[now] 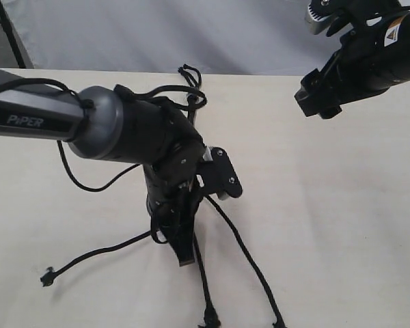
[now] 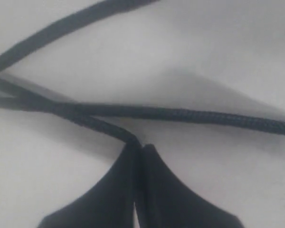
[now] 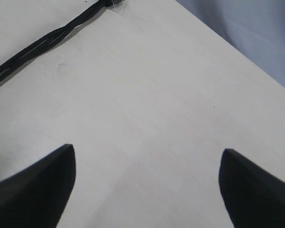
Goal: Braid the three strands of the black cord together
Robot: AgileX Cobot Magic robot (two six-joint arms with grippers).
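The left gripper is clenched on one strand of the black cord, pinching it right at its tips, where that strand crosses a second one just ahead of them. Beyond the tips the three strands fan apart, loose on the counter, so most of the braiding looks left to do. The right gripper hangs released and empty, well apart from the cord; the stretch ahead of it looks twisted together, perhaps a few crossings already made, though the angle is too oblique to be sure.
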